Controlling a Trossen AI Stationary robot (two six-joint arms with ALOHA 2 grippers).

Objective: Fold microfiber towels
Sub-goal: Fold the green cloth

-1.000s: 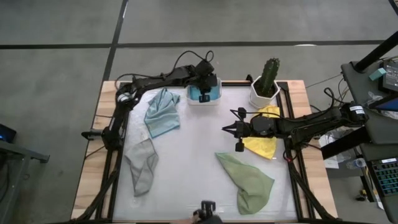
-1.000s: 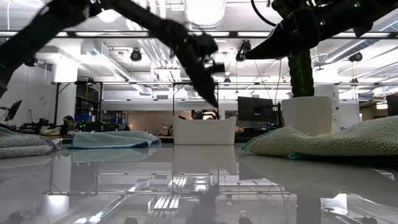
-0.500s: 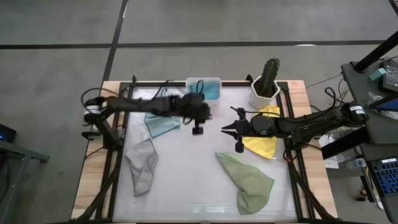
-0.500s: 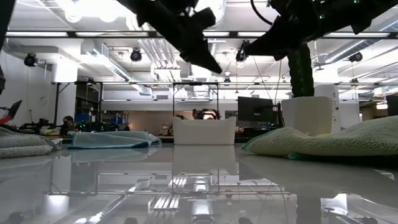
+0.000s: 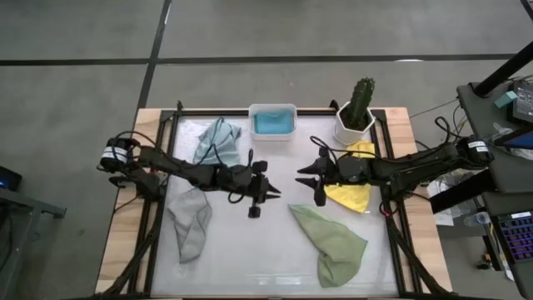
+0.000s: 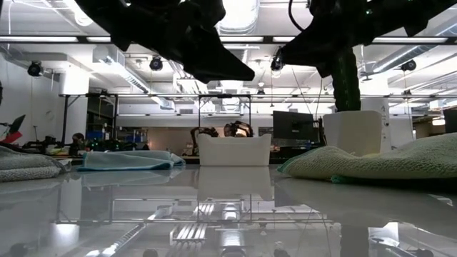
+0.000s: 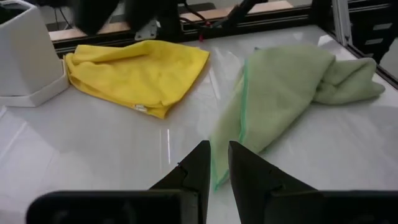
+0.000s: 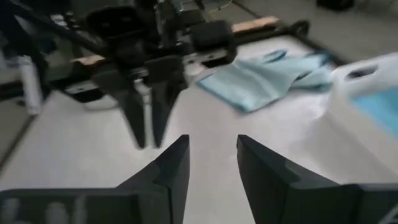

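Observation:
Several microfiber towels lie loose and crumpled on the white table: pale blue-grey [image 5: 216,143] at the far left, grey [image 5: 190,223] at the near left, yellow [image 5: 353,193] at the right, sage green [image 5: 335,243] at the near right. A bright blue one [image 5: 272,122] lies in the white tub [image 5: 272,107]. My left gripper [image 5: 273,194] hovers over the table's middle, its fingers a narrow gap apart and holding nothing. My right gripper [image 5: 301,176] faces it from the right, above the table, open and holding nothing. In the left wrist view the green towel [image 7: 292,87] lies just beyond my left gripper [image 7: 219,149].
A cactus in a white pot [image 5: 356,117] stands at the far right, next to the yellow towel. The tub stands at the far edge's middle. A black frame [image 5: 158,225] runs around the table. Bare tabletop [image 5: 250,250] lies between the grey and green towels.
My left arm has swung away from the tub at the far edge, toward the table's middle, and now points at my right gripper. The bright blue towel stays in the tub. My right gripper has kept its place, rolled and opened.

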